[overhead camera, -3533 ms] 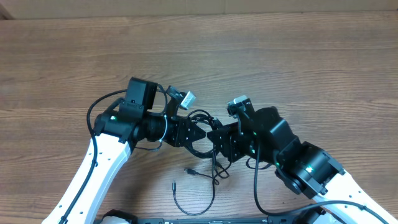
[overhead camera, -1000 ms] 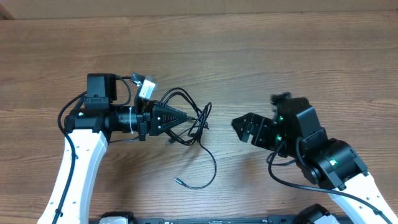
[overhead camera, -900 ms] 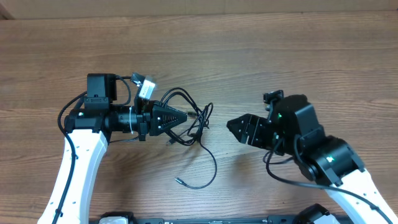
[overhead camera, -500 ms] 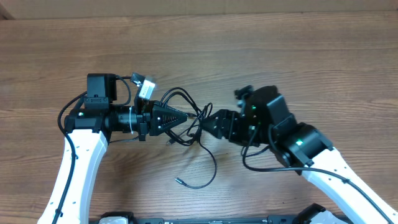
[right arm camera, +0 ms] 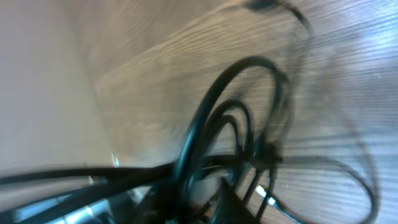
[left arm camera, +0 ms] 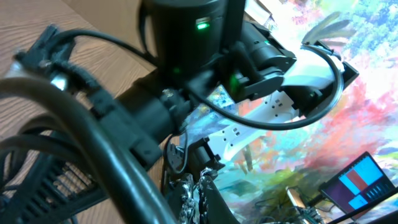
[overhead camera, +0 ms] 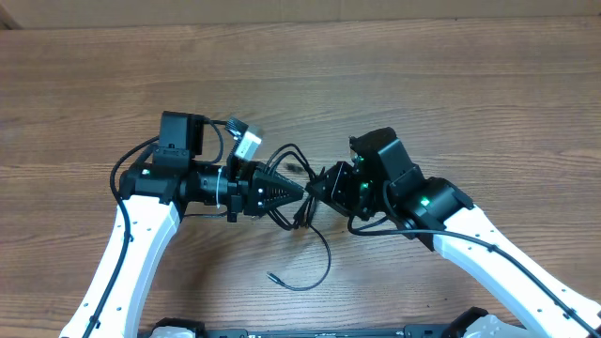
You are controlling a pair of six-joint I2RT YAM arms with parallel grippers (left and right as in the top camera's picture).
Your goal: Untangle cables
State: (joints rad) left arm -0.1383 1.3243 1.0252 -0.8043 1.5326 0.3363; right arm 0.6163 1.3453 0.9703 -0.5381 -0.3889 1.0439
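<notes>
The thin black cables hang as a tangled bundle between my two grippers above the wooden table. One tail loops down to a plug end lying on the wood. My left gripper points right and is shut on the bundle; in the left wrist view its fingertips sit close together. My right gripper points left and meets the bundle tip to tip with the left one. The blurred right wrist view shows cable loops passing between its nearly shut fingers.
The thick black arm cables arc beside the left arm and under the right arm. The right arm's body fills the left wrist view. The table's far edge runs along the top.
The right arm swung left from well apart until its gripper reached the bundle. The left gripper moved right with the cables; the loose tail and plug end stayed low on the table.
</notes>
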